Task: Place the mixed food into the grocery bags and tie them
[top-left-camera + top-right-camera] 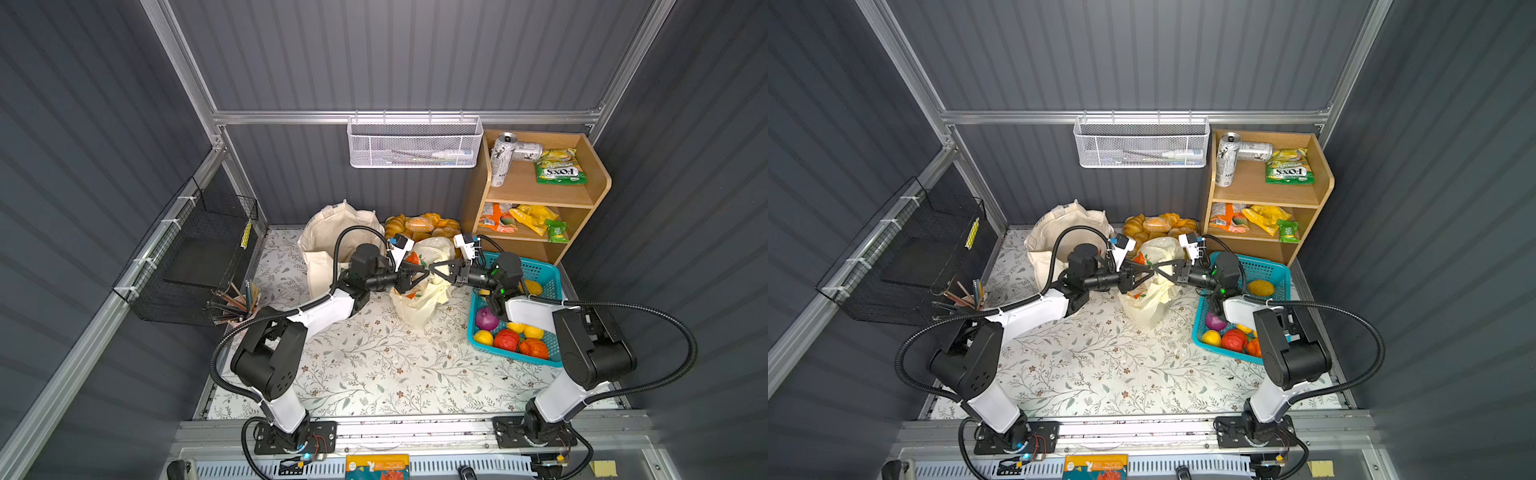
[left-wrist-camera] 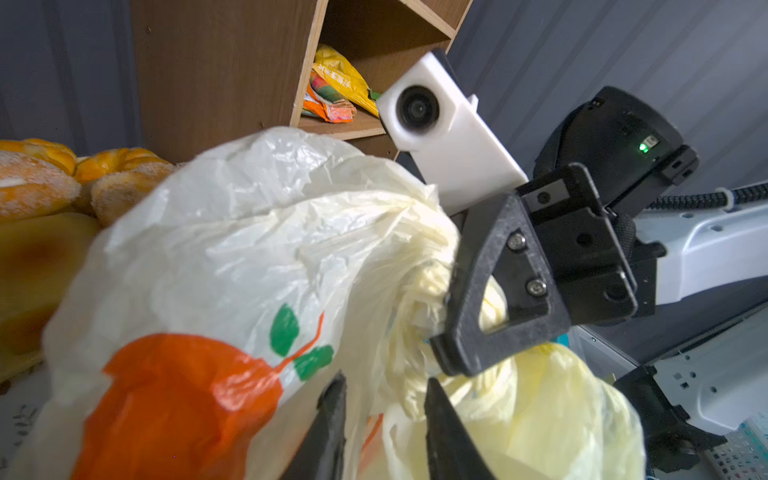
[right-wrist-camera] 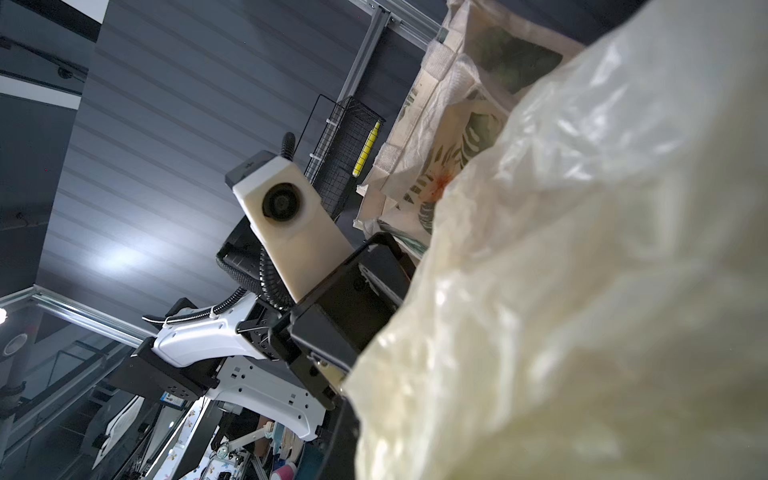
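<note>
The cream-yellow plastic grocery bag [image 1: 424,299] [image 1: 1150,303] lies mid-table, its orange fruit print [image 2: 178,399] showing. Both grippers meet over its top. My right gripper [image 1: 431,267] [image 1: 1155,268] [image 2: 453,324] is shut on the bag's twisted handle. My left gripper [image 1: 425,273] [image 1: 1151,273] [image 2: 384,380] faces it, jaws a little apart with a strand of bag plastic between them. In the right wrist view, plastic [image 3: 582,291] hides that gripper's own jaws. The beige canvas tote [image 1: 328,237] [image 1: 1054,228] [image 3: 457,137] stands behind the left arm. A purple onion [image 1: 486,319] [image 1: 1214,322] sits among toy produce.
The turquoise basket [image 1: 540,270] holding the produce sits under the right arm. A wooden shelf [image 1: 536,195] at the back right holds cans and snack packets. Bread rolls [image 1: 422,226] lie behind the bag. A black wire basket [image 1: 199,266] and pencils [image 1: 239,303] are on the left.
</note>
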Robot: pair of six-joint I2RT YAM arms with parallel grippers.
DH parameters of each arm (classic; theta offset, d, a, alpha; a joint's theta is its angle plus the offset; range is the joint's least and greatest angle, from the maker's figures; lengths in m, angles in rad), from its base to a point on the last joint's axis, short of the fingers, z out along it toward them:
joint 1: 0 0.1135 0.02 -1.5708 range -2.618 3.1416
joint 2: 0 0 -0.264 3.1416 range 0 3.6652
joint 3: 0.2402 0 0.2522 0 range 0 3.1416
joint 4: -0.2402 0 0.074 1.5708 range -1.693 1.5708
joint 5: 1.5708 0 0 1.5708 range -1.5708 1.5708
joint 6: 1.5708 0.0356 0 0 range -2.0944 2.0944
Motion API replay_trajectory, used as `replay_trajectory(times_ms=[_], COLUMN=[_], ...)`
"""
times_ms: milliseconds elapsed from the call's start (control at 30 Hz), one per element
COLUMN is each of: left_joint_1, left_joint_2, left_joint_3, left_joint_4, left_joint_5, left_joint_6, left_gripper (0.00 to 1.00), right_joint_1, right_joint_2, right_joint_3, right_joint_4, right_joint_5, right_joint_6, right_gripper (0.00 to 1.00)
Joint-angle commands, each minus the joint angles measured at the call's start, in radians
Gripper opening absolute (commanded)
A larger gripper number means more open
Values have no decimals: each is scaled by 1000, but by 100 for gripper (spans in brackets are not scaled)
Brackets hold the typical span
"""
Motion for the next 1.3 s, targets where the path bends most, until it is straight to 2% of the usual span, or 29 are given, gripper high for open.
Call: replay_trajectory(times_ms=[0,200,500,567,700,767,1100,1167,1267], left_joint_1=[-16,-28,-29,-30,-30,-30,-37,-39,-39], left_joint_2=[12,30,20,20,28,37,69,66,61], left_joint_3=[-11,18,7,12,11,18,45,43,38], left_joint_4=[33,39,104,100,126,133,166,182,194], left_joint_5=[24,26,24,19,3,-3,9,3,-7], left_joint_6=[-5,-13,-42,-41,-51,-56,-76,-77,-85], left_gripper=[33,35,46,45,34,32,42,35,21], right_joint_1=[1,2,1,1,1,1,2,2,2], right_joint_2=[-23,-20,-18,-19,-19,-18,-17,-15,-15], right_joint_3=[4,1,0,-2,-4,-6,-8,-10,-11], right_joint_4=[28,29,27,27,29,27,29,32,33], right_joint_5=[-9,-7,-7,-6,-6,-6,-10,-10,-10], right_joint_6=[-7,-7,-7,-7,-8,-7,-7,-7,-7], right_gripper=[0,0,0,0,0,0,0,0,0])
